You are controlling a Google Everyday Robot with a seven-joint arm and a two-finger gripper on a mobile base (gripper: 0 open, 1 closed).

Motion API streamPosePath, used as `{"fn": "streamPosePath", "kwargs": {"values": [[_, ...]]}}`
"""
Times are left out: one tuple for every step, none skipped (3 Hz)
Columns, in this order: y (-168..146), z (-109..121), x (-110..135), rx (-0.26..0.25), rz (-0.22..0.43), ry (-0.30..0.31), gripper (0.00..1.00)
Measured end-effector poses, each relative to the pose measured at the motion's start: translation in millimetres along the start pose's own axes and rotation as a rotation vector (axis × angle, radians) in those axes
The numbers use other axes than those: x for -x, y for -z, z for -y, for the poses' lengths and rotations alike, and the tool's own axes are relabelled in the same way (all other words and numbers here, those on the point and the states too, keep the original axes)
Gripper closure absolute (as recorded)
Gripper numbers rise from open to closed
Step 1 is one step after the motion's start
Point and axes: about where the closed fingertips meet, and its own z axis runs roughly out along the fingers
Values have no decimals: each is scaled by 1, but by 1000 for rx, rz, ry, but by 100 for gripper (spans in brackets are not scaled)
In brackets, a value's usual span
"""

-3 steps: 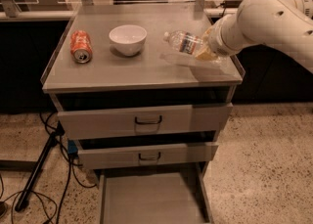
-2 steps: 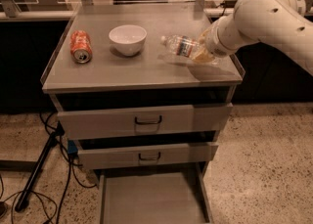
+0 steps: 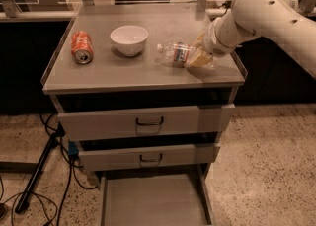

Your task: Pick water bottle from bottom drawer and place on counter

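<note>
The water bottle is out of the bottom drawer, whose tray is standing pulled out at the foot of the cabinet with nothing showing on its floor. The bottle is lying on its side over the counter, near the right edge, with its cap pointing toward the white bowl. The gripper is reaching in from the right edge, and its jaws are clamping the bottle's base end. Whether the bottle is resting on the surface or hanging just above it is hard to tell. An orange soda can is lying near the left edge. By my reading the pick is done and the placing is nearly finished: setting down, letting go and pulling clear are what remain.
</note>
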Motion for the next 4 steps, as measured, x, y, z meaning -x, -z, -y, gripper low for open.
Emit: {"fn": "streamPosePath", "kwargs": {"values": [[-8, -10, -1, 61, 5, 22, 100], [-9, -11, -1, 67, 5, 24, 100], [-9, -11, -1, 67, 5, 24, 82], [-9, -11, -1, 67, 5, 24, 57]]}}
